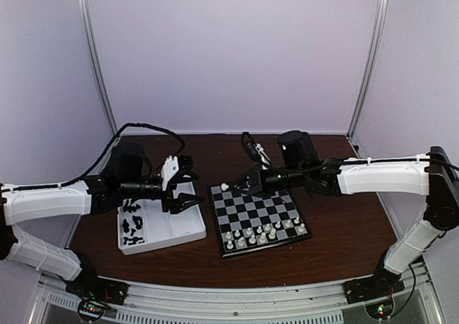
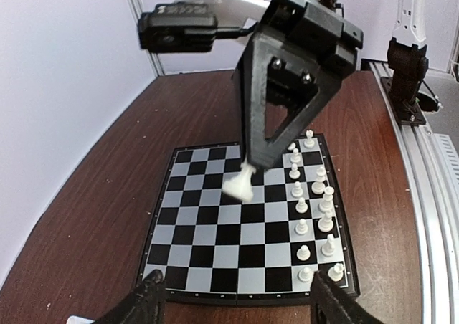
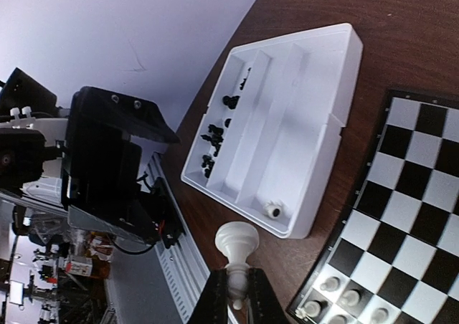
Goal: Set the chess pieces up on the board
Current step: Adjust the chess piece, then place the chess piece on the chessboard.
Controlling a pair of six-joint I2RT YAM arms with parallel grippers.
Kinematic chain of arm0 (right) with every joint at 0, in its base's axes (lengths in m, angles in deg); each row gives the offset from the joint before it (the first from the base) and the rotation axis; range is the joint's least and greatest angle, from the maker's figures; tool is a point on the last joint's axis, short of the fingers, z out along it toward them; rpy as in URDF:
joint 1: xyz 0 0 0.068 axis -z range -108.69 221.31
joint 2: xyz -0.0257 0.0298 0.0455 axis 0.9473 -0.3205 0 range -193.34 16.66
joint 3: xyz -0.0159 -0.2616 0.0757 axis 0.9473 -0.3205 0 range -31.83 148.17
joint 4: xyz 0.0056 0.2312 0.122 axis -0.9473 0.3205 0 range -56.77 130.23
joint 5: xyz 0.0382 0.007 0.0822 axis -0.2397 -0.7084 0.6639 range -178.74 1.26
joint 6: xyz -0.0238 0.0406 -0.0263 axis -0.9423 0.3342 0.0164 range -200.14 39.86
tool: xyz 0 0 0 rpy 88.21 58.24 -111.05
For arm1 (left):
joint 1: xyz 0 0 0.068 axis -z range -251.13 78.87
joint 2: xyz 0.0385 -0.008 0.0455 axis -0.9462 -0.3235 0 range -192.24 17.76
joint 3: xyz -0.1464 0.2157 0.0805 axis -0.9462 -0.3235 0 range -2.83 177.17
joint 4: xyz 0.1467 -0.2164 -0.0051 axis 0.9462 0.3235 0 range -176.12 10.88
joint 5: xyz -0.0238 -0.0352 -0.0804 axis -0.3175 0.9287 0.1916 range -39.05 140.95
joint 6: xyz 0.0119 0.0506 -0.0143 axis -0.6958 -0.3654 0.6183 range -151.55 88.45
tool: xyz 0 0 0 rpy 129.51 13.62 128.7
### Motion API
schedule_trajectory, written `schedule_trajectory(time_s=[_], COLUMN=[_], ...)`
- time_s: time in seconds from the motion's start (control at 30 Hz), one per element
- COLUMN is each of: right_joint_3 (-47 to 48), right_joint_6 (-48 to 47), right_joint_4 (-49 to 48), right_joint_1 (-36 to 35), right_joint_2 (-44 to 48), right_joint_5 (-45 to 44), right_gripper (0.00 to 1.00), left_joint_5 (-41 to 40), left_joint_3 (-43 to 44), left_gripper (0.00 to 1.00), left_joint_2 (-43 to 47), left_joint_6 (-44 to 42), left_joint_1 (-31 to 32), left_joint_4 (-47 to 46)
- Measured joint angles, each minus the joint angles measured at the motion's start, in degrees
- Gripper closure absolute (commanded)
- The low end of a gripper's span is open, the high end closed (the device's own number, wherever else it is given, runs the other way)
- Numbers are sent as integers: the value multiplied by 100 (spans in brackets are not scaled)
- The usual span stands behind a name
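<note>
White piece (image 3: 237, 249) | pinched by its head in right gripper (image 3: 235, 295), hanging base-down over board (image 2: 215, 245), likely for placing | left gripper (image 1: 188, 203) spread above tray (image 1: 165, 246), probably for black pieces (image 1: 131, 227)

high rear view over the whole table (image 1: 344, 231); close wrist views, both sharing the board (image 2: 215, 245)
</note>
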Motion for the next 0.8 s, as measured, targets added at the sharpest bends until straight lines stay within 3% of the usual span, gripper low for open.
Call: schedule_trajectory(time_s=[0.07, 0.13, 0.43, 0.6, 0.8], right_joint_3=[22, 111, 393, 398, 393], right_joint_6=[-330, -634, -1567, -1753, -1816], right_joint_4=[625, 1322, 4400, 5434, 5777], right_joint_1=[48, 81, 111, 111, 111], right_joint_2=[330, 632, 1368, 1401, 1320], right_joint_5=[-267, -584, -2011, -2433, -2581], right_gripper=[93, 93, 90, 90, 90], left_joint_5=[-153, -323, -1757, -2754, -3154], left_joint_3=[-72, -76, 0, 66, 527], left_gripper=[9, 3, 2, 3, 6], left_joint_2=[203, 367, 841, 1005, 903], left_joint_6=[175, 354, 1864, 2817, 3259], left_joint_1=[0, 0, 2, 0, 0], left_joint_4=[37, 70, 1156, 1884, 2726])
